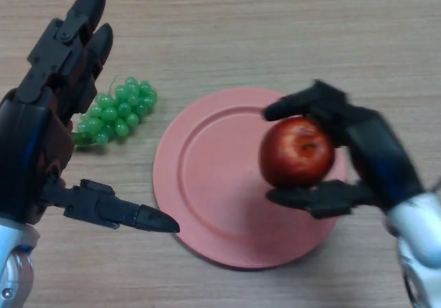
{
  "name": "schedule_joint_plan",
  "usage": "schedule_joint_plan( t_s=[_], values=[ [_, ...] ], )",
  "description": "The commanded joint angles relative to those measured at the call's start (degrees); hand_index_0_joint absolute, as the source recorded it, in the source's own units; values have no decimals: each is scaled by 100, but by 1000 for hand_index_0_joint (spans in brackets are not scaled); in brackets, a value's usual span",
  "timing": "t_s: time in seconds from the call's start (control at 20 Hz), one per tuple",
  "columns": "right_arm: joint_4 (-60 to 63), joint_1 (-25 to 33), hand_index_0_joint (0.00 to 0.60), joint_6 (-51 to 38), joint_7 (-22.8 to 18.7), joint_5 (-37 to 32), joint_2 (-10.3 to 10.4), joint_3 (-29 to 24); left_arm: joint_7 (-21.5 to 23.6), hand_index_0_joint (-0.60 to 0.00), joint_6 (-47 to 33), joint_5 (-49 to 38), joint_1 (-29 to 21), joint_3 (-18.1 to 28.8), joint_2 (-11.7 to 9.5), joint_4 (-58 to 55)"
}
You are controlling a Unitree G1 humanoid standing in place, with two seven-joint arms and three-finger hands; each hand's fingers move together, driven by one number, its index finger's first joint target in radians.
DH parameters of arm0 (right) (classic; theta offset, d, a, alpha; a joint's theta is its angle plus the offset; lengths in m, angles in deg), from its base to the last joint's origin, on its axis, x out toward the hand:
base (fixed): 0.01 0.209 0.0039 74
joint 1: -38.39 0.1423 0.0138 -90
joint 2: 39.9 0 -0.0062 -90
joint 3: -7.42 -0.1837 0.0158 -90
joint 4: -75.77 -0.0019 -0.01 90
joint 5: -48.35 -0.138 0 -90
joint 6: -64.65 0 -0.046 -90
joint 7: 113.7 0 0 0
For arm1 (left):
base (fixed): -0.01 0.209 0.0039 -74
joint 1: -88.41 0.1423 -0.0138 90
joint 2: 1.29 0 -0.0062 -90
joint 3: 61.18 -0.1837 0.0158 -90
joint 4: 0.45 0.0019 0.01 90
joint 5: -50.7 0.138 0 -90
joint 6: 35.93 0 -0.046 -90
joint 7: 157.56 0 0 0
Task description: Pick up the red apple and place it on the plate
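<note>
A red apple (296, 152) is over the right part of a round pink plate (207, 184) on the wooden table. My right hand (365, 149) comes in from the right and is shut on the apple, fingers curled over its top and thumb under its near side. The apple is held above the plate. My left hand (48, 108) is open at the left, fingers straight and pointing away, thumb stretched toward the plate's left rim.
A bunch of green grapes (117, 111) lies on the table left of the plate, just beside my left hand's fingers.
</note>
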Motion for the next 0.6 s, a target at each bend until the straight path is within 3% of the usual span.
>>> schedule_joint_plan(
  t_s=[0.05,0.2,0.4,0.6],
  values=[
    [35,496,600,-395,-617,143,-9,176,65,0,-546,-264,-118,276,-133,-235],
    [908,918,600,-495,-1159,257,-5,696,-13,0,-490,-459,-88,453,-157,-313],
    [1795,1293,600,-648,-1640,626,-4,934,-29,0,-531,-533,-55,597,-181,-342],
    [2089,1350,600,-905,-1534,1106,-4,1044,-43,0,-542,-530,16,637,-159,-381]
  ],
)
